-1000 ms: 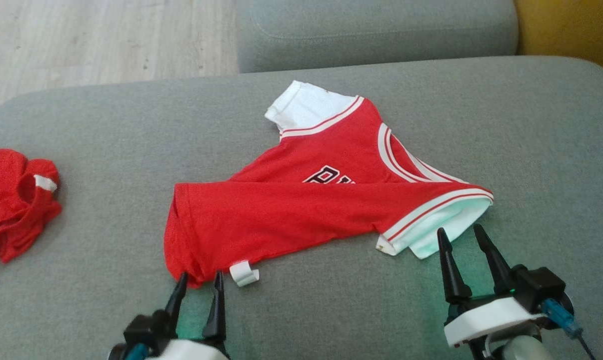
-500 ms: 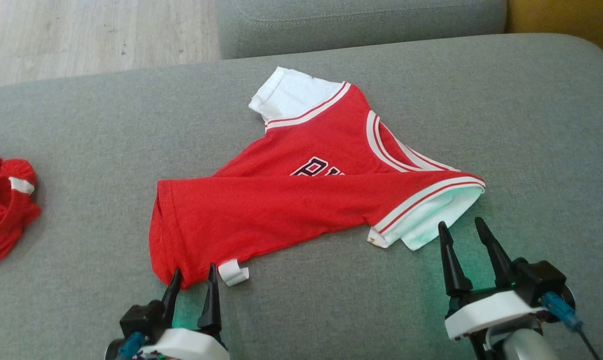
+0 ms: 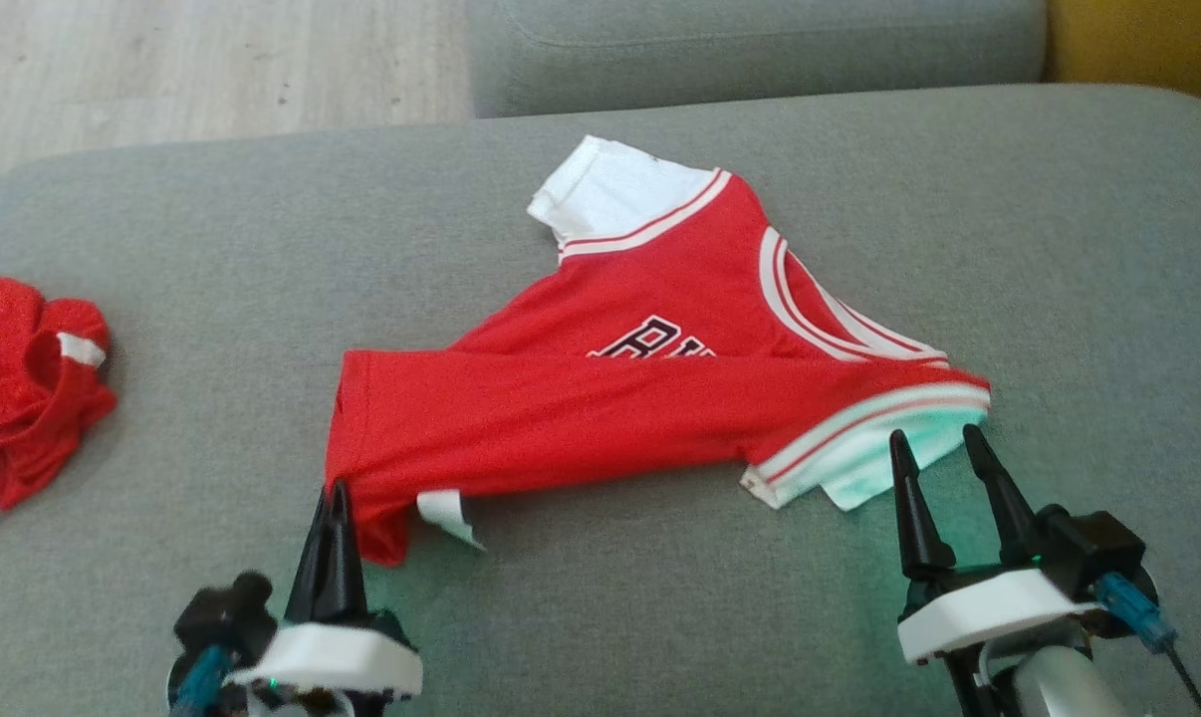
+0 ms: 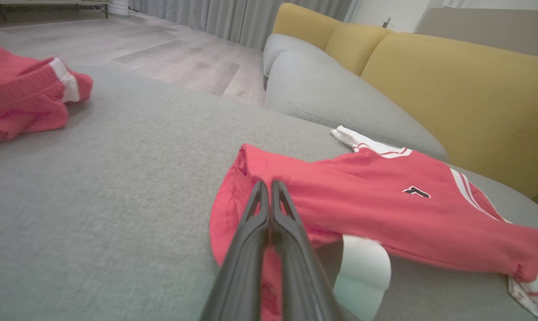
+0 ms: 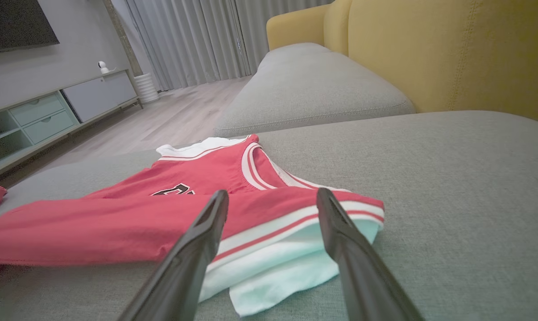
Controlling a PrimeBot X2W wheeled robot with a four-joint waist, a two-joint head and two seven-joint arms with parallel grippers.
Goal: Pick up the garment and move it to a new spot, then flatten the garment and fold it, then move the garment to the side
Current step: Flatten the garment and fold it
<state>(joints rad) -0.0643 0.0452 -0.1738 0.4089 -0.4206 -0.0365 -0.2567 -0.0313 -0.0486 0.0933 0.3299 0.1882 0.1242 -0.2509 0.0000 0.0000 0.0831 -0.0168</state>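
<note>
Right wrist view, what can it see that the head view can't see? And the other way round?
The right wrist view adds the room behind: grey curtains and a cabinet with drawers.

The head view adds the left gripper, shut on the bottom corner of the red jersey.

Both share the red jersey, the open right gripper close by its white sleeve, and the grey sofa cushion under it all.

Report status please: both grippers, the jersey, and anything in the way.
Left gripper shut on jersey hem corner. Right gripper open at white sleeve, not gripping. It lies folded over on grey cushion. Other red garment far left, apart.
</note>
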